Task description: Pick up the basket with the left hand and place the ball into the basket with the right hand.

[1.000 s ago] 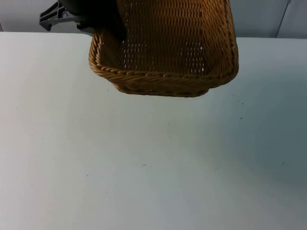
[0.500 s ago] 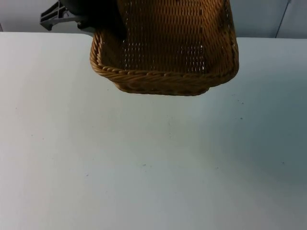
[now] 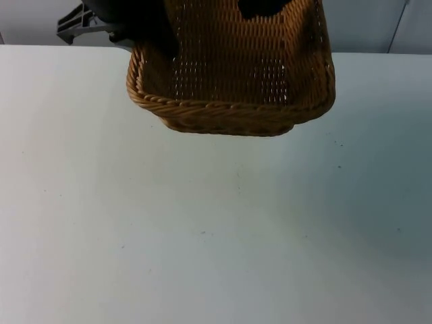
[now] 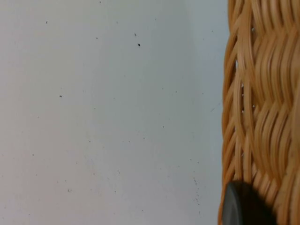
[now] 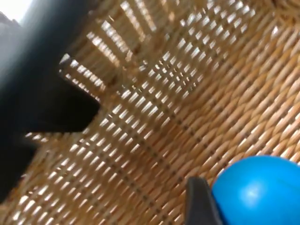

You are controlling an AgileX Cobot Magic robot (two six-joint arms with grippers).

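The right gripper [image 3: 260,7] has just come in over the basket [image 3: 229,74] at the top, holding the blue ball [image 5: 258,192]. The left gripper [image 4: 243,206] holds the basket's rim above the desk [image 3: 202,229]. The drop looks close.

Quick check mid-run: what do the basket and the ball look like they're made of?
Basket: woven wicker or rattan-like strands, tan; light shows through the weave, though it may be plastic imitation. Ball: smooth blue, faint sheen, probably plastic or rubber.
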